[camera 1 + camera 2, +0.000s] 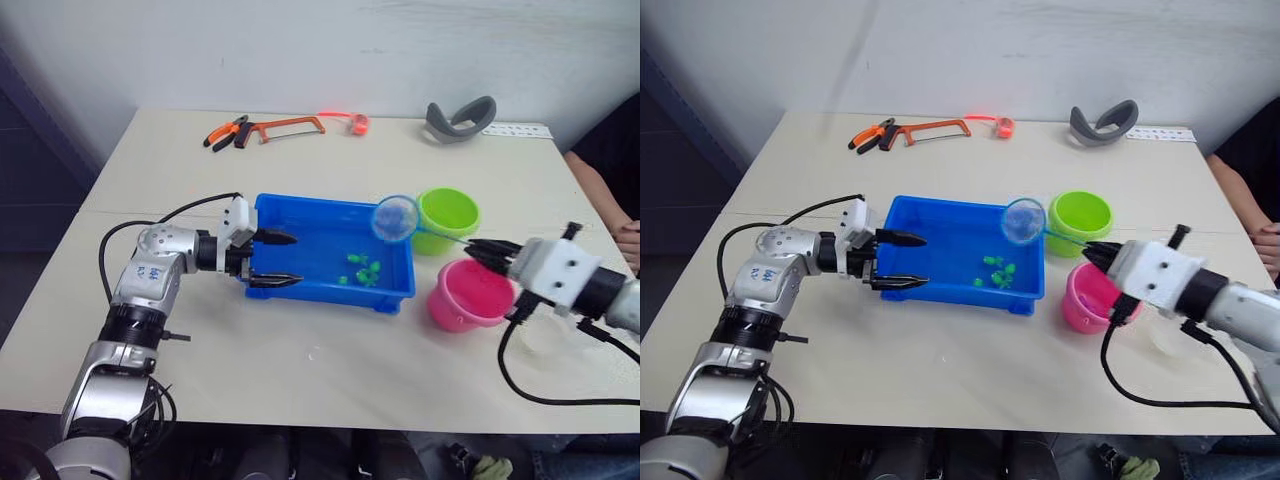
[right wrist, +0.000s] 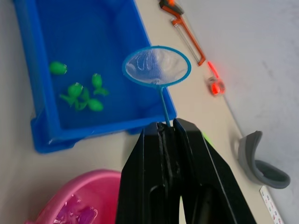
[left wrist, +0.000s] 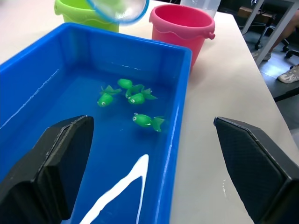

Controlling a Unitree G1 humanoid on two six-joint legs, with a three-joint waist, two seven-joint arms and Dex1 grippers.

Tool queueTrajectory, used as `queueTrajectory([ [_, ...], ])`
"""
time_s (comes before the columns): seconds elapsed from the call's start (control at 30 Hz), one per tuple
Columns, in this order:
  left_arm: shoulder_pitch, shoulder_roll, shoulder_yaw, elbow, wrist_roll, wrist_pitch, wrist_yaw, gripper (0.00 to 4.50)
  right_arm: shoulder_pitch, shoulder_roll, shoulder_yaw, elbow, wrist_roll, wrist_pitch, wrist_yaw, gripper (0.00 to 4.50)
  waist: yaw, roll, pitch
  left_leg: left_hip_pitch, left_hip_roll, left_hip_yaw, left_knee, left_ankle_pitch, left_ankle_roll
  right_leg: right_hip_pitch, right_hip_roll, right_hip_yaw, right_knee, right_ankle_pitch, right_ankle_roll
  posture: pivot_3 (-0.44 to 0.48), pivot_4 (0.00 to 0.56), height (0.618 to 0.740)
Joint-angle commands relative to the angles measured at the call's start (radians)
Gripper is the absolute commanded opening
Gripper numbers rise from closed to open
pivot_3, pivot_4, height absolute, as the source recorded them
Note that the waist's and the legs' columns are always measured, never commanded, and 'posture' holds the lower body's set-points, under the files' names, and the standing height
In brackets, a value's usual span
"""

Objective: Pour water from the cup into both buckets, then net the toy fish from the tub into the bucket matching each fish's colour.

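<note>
While the right gripper (image 1: 478, 250) is clamped on the thin handle of the net (image 1: 396, 218), the light-blue hoop hangs in the air over the far right corner of the blue tub (image 1: 300, 291), between the tub and the green bucket (image 1: 447, 219); its mesh looks empty. Four green toy fish (image 3: 131, 95) float close together in the water near the tub's right end, below and to the robot's side of the hoop. The tub's raised right wall stands between the fish and both buckets. The pink bucket (image 1: 468, 294) sits just beside the tub's near right corner, with the green one behind it, near it; pink shapes, too blurred to make out, lie at the bottom of the pink bucket in the right wrist view. The right arm and its black cable pass just beside the pink bucket's right side.

At the tub's left end the left gripper (image 1: 274, 260) has its two black fingers spread wide apart, holding nothing; one fingertip is over the water inside the tub and the other lies outside along the near wall, so they straddle the rim. A clear container (image 3: 201, 4), perhaps the cup, shows partly behind the pink bucket in the left wrist view.

Along the far edge of the table (image 1: 300, 380) lie orange-handled pliers (image 1: 226, 132), an orange hacksaw (image 1: 288, 128), a small red glowing object (image 1: 357, 123) and a grey curved piece (image 1: 461, 119), all well apart from the tub. A person's arm (image 1: 600, 195) rests at the table's right edge
</note>
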Motion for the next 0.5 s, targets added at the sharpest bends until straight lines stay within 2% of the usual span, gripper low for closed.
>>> queueTrajectory([
  [0.03, 0.026, 0.018, 0.029, -0.093, -0.026, 0.034, 0.024, 4.48, -0.074, 0.01, 0.078, 0.053, -0.089, -0.071, 0.024, 0.0, -0.002, 0.0, 0.0, 0.0, 0.0, 0.0, 0.0, 0.0, 0.0, 0.0, 0.0, 0.0, 0.0, 0.0, 0.0, 0.0, 0.15, 0.74],
  [0.23, 0.056, 0.023, 0.04, -0.151, -0.034, 0.068, 0.051, 4.48, -0.193, 0.019, 0.197, 0.152, -0.248, -0.166, 0.035, 0.0, -0.001, 0.0, 0.0, 0.0, 0.001, 0.001, 0.0, 0.0, 0.0, 0.0, 0.0, 0.0, 0.0, 0.0, 0.0, 0.0, 0.15, 0.74],
  [0.5, 0.052, 0.017, 0.049, -0.162, -0.037, 0.084, 0.065, 4.48, -0.229, 0.0, 0.244, 0.227, -0.403, -0.322, 0.047, 0.0, -0.003, 0.0, 0.0, 0.0, 0.0, 0.001, 0.0, 0.0, 0.0, -0.001, 0.001, -0.001, 0.0, 0.0, 0.0, 0.0, 0.15, 0.74],
])
